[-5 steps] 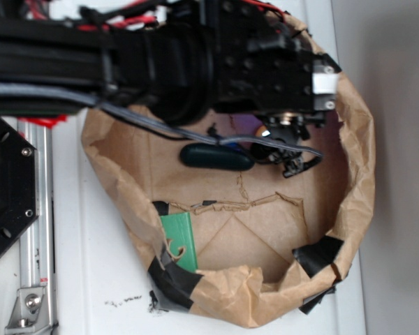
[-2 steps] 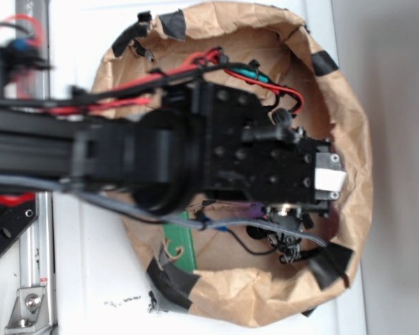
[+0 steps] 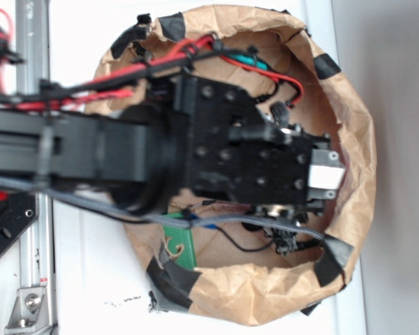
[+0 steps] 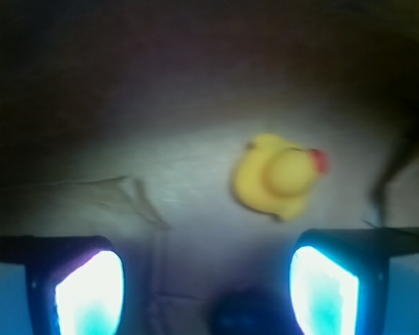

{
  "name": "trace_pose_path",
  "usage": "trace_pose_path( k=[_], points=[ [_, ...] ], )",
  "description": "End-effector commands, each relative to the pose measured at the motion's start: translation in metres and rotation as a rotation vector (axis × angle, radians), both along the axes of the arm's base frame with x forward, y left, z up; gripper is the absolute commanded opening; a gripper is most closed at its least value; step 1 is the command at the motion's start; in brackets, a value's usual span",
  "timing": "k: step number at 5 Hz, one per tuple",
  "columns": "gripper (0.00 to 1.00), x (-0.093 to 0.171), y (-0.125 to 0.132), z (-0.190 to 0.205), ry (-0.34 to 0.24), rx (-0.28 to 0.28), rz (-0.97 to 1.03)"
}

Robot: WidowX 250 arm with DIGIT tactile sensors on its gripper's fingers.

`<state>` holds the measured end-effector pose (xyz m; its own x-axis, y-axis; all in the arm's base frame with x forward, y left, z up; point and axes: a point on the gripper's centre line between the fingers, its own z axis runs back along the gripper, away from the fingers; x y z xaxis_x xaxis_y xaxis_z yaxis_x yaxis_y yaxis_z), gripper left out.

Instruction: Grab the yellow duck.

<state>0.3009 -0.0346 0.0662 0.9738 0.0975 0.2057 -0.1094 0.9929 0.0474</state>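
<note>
In the wrist view the yellow duck lies on the brown paper floor, its red beak pointing right. It sits just beyond the gap of my gripper, nearer the right finger. The gripper is open, its two glowing fingers far apart with nothing between them. In the exterior view my black arm hangs over the paper bag and hides the duck.
The bag's crumpled walls, patched with black tape, ring the floor. A flat green card leans against the lower left wall. A dark rounded shape shows blurred at the bottom of the wrist view. Loose cables hang under the arm.
The arm has swung down the exterior picture from the bag's far side to its middle and now covers the dark green capsule. In the last half second it edged slightly back.
</note>
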Motion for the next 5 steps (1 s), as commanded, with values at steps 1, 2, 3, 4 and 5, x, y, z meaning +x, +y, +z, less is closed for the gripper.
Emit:
trace_pose_path(
  k=[1,2,3,4,5],
  points=[
    [1.00,0.001,0.047,0.005,-0.066,-0.025,0.077],
    [1.00,0.019,0.042,-0.004,-0.071,-0.027,0.056],
    [1.00,0.037,0.032,-0.018,-0.064,-0.095,0.005],
    [1.00,0.045,0.023,-0.033,-0.021,-0.061,-0.036],
    [0.00,0.042,0.027,-0.030,-0.032,-0.043,-0.042]
  ],
)
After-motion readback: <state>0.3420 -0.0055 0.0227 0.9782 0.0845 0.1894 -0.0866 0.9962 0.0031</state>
